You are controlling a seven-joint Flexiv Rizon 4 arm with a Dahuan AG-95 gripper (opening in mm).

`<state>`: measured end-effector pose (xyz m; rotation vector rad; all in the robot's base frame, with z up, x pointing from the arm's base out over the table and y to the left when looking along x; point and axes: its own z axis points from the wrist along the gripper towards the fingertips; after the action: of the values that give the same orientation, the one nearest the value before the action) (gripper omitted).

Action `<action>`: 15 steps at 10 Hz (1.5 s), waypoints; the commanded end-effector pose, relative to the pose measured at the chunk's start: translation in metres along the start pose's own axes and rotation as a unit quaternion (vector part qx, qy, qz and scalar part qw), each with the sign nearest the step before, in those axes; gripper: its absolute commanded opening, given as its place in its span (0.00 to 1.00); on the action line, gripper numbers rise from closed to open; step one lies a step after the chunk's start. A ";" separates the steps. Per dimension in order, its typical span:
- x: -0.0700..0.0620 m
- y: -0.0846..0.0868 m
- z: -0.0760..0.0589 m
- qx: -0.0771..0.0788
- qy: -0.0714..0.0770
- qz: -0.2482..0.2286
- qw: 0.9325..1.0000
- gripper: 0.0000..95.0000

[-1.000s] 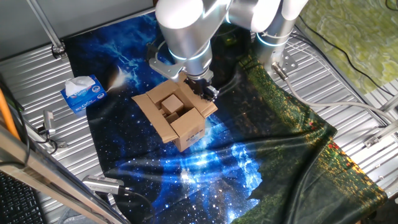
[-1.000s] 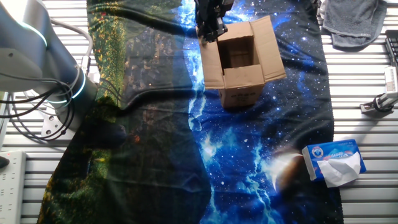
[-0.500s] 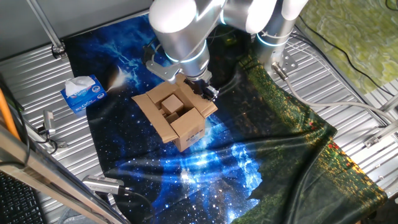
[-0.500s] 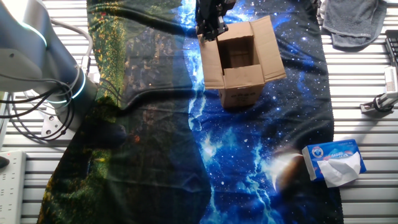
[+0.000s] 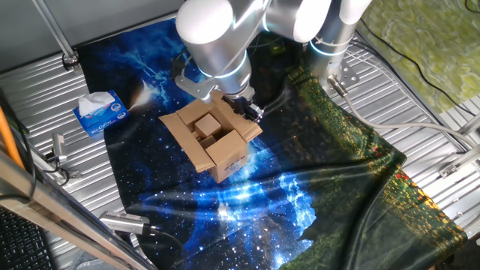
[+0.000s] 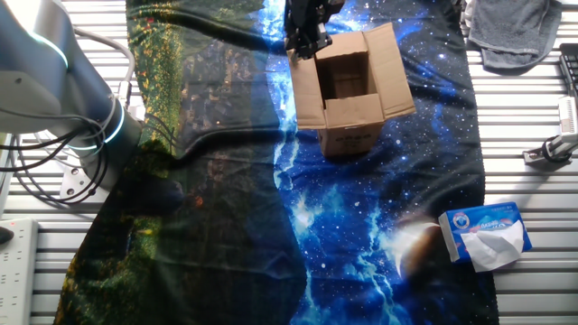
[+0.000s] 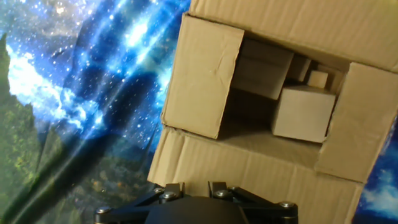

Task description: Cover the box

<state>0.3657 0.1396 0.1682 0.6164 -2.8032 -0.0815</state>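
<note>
Toward the left edge of the galaxy-print cloth (image 5: 172,202), as one fixed view shows it, a blue-and-white tissue box (image 5: 100,113) lies on the ribbed metal tabletop (image 5: 45,97), with white tissue standing out of its top. Near the middle of the cloth stands the box (image 5: 212,141), a brown corrugated carton with faint dark print on one side wall. All four top flaps are open and spread outward, so the box is uncovered. Inside it sit smaller cardboard blocks: the hand view shows one pale block (image 7: 303,113) against the inner wall and a smaller one (image 7: 319,79) behind it.

At the right side of the box, the gripper (image 5: 246,109) is down at the flap (image 5: 250,129) on that side. In the other fixed view the gripper (image 6: 305,40) stands over the corner of the box (image 6: 348,88) nearest the far edge of the cloth. Whether the fingers are spread or closed on the flap cannot be told, though their tips show in both fixed views; the hand view shows only the dark gripper base over cardboard.

A grey towel (image 6: 517,32) lies by the far right corner of the tabletop.
</note>
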 end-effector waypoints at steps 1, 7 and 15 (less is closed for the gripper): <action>0.005 0.010 0.007 -0.008 0.020 0.015 1.000 0.20; 0.003 0.009 0.008 -0.017 0.035 0.014 0.999 0.20; 0.003 0.009 0.008 -0.032 0.059 0.009 0.998 0.20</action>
<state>0.3589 0.1470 0.1616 0.5617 -2.6788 -0.1243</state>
